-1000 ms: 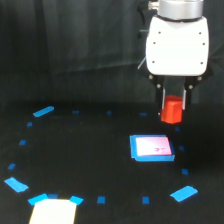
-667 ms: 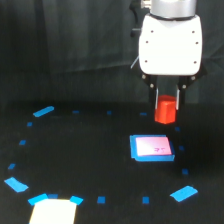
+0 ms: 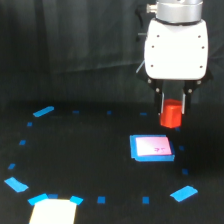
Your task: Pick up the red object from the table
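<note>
The red object is a small red-orange block held between the fingers of my gripper, which hangs from the white arm head at the exterior view's upper right. The gripper is shut on the block and holds it in the air, well above the black table. The block hangs just above and behind the flat pink pad with blue border, without touching it.
Small blue tape pieces form a ring on the table, such as one at the left and one at the lower right. A pale white patch lies at the front left edge. A black curtain hangs behind.
The gripper has moved slightly back toward the exterior view's right, with the red block still held in it; its height has hardly changed.
</note>
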